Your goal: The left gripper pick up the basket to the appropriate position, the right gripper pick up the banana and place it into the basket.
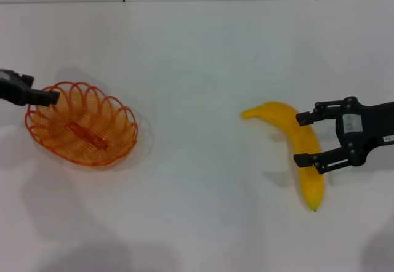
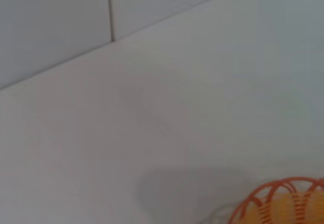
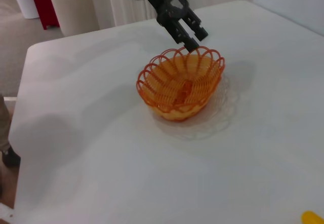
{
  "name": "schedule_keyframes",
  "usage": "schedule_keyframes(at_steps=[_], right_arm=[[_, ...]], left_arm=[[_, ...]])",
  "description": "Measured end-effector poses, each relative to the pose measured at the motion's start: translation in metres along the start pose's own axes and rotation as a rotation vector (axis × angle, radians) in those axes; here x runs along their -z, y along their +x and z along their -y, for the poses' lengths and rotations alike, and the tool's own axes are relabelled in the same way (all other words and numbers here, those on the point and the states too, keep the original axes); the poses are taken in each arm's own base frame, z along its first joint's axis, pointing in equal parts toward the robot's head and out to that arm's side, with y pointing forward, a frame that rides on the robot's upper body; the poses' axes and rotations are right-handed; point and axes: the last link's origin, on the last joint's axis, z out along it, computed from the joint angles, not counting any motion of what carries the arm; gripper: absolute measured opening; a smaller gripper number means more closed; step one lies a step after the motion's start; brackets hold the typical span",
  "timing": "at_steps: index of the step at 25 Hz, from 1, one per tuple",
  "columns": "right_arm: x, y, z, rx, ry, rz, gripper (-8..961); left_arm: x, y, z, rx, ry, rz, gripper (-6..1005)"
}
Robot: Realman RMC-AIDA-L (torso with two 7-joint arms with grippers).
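Observation:
The orange wire basket (image 1: 80, 124) sits on the white table at the left; it also shows in the right wrist view (image 3: 179, 82), and its rim shows in the left wrist view (image 2: 283, 198). My left gripper (image 1: 49, 97) (image 3: 195, 39) is at the basket's far-left rim, mostly open, with its tips at the looped edge. The yellow banana (image 1: 311, 176) lies on the table at the right; its tip shows in the right wrist view (image 3: 311, 217). My right gripper (image 1: 299, 139) is open, with both fingers above the banana, spread along its length.
The white table (image 1: 197, 69) runs back to a pale panelled wall. In the right wrist view, a table edge (image 3: 23, 112) drops to the floor, with planters (image 3: 76, 6) beyond it.

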Motion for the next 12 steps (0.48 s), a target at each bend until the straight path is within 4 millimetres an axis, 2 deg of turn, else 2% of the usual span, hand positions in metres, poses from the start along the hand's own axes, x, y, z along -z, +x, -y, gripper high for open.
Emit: schedule_keyframes(at_steps=[12], right_arm=[[-0.001, -0.001, 0.0, -0.002, -0.002, 0.0, 879]], left_arm=[[-0.024, -0.009, -0.003, 0.0, 0.011, 0.034, 663]])
